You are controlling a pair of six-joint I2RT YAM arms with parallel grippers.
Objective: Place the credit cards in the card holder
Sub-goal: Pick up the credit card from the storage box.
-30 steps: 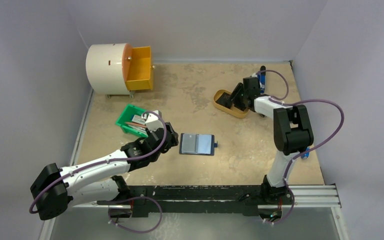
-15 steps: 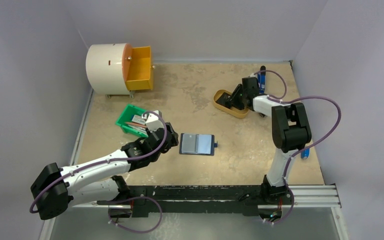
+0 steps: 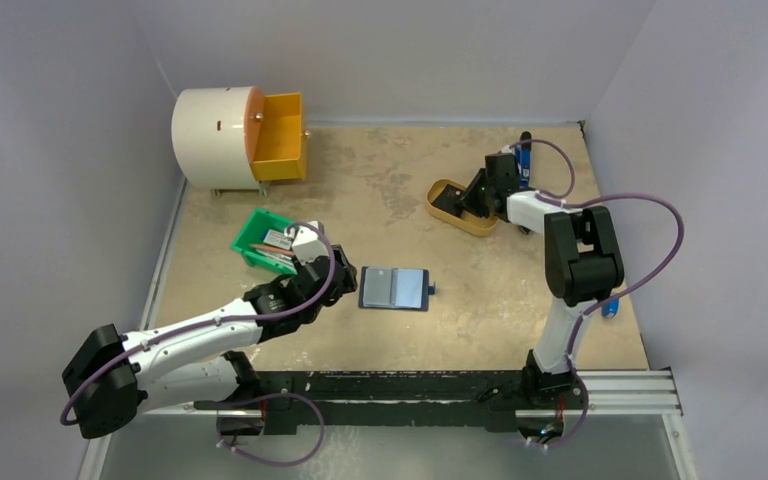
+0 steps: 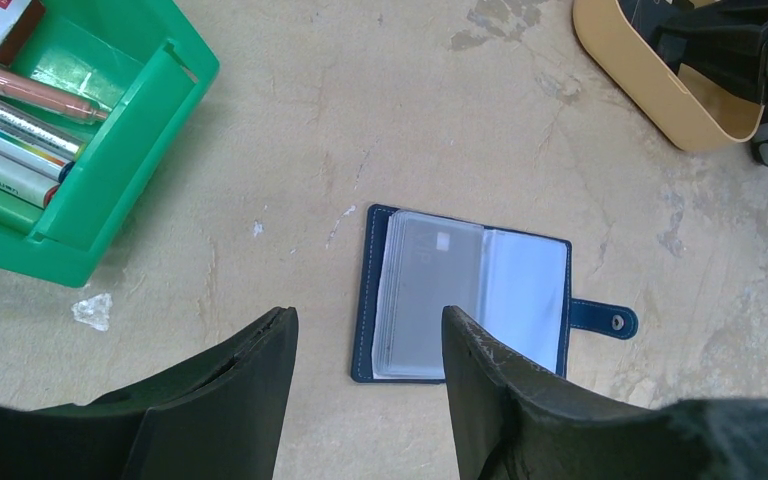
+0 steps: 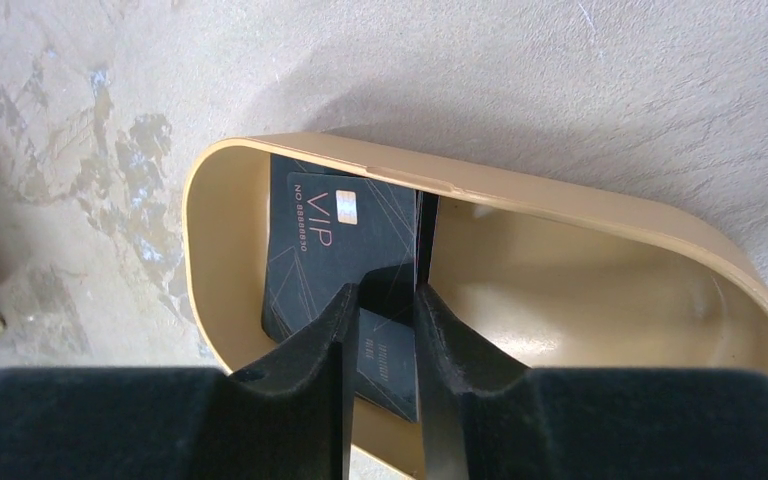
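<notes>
The card holder (image 3: pixel 394 288) lies open on the table, navy with clear sleeves and its snap tab out to the right; it also shows in the left wrist view (image 4: pixel 470 295). My left gripper (image 3: pixel 345 283) hovers open just left of it, its tips (image 4: pixel 370 320) beside the far half of the holder's left edge. Black credit cards (image 5: pixel 320 230) marked VIP lean inside the mustard-yellow oval tray (image 5: pixel 560 195) at the back right. My right gripper (image 5: pixel 388 290) reaches into the tray (image 3: pixel 440 205), its jaws a narrow gap apart with a card's right edge between them against the right finger.
A green bin (image 3: pixel 260 240) with pens stands left of the left gripper (image 4: pixel 120 150). A white drum (image 3: pixel 215 125) with an open yellow drawer (image 3: pixel 278 140) sits at the back left. Walls enclose the table on three sides.
The right gripper's jaws have narrowed around the cards in the tray, and the arm shifted slightly. The left arm and card holder have not moved.
</notes>
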